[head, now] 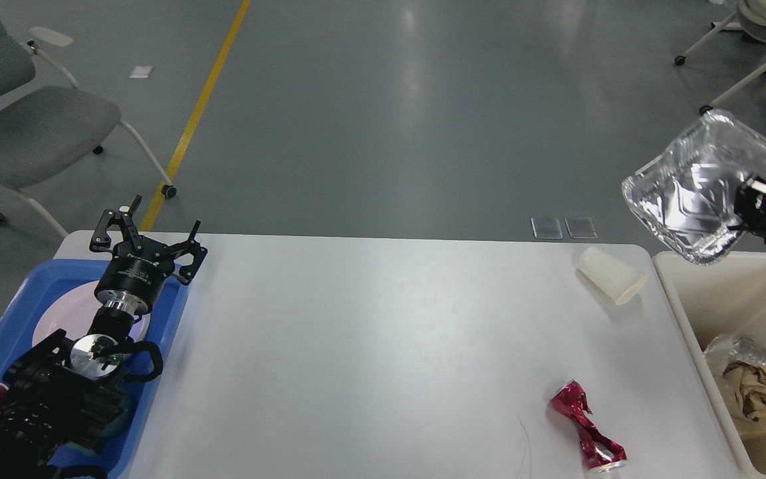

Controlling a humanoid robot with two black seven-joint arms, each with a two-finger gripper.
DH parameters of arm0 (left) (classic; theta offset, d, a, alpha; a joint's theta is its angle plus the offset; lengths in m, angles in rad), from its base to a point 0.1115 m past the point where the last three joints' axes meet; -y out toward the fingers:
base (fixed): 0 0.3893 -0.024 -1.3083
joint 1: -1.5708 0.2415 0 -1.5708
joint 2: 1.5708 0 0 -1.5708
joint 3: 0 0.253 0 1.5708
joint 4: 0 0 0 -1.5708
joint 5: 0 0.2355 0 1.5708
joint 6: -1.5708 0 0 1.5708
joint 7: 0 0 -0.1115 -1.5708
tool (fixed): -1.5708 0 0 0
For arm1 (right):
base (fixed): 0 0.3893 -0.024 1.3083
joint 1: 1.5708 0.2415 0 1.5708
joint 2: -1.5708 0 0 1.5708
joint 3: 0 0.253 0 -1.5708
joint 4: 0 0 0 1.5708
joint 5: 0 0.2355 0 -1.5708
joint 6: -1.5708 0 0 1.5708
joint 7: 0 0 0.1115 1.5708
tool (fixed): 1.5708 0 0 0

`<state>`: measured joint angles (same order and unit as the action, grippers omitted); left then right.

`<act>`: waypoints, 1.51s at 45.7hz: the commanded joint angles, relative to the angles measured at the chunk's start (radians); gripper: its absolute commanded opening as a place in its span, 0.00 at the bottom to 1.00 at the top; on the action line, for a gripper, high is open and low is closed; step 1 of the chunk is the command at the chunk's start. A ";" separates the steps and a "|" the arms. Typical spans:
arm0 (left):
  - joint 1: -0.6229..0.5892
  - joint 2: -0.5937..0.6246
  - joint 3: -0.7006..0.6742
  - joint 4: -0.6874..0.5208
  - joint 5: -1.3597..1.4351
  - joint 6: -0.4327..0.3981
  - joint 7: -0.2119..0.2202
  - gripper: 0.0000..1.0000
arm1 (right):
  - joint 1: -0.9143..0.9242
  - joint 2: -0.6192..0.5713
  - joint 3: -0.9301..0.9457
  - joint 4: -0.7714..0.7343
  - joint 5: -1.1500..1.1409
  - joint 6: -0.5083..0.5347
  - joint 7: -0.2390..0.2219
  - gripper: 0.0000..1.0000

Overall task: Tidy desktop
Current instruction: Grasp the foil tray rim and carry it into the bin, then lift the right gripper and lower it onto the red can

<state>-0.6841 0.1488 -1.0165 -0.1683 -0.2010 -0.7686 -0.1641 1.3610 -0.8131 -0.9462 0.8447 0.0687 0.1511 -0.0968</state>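
Right tool (749, 199) clamped on foil tray (689, 193) above bin (672, 279): centre over opening before release; left tool (147, 233) spread, empty.
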 commanded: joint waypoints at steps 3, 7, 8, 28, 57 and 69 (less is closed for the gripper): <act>0.000 0.000 0.000 0.001 0.000 0.000 0.000 0.96 | -0.232 0.017 0.035 -0.076 0.003 -0.127 0.002 0.00; 0.000 0.000 0.000 0.000 0.000 0.000 0.000 0.96 | -0.342 0.046 0.067 -0.163 0.003 -0.140 0.002 0.38; 0.000 0.000 0.000 0.001 0.000 0.000 0.000 0.96 | -0.365 0.058 0.075 -0.191 0.003 -0.145 0.002 0.59; -0.002 0.000 0.000 0.001 0.000 0.000 0.000 0.96 | -0.474 0.156 0.119 -0.374 0.010 -0.134 0.003 1.00; 0.000 0.000 0.001 0.001 0.000 0.000 0.000 0.96 | 0.452 0.466 -0.318 0.140 -0.009 0.080 0.005 1.00; 0.000 0.000 0.000 0.001 0.000 0.000 0.000 0.96 | 0.656 0.566 -0.273 0.192 -0.009 0.591 0.008 1.00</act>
<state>-0.6847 0.1488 -1.0165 -0.1681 -0.2010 -0.7686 -0.1641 1.9643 -0.2729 -1.2526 1.0332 0.0597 0.5470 -0.0895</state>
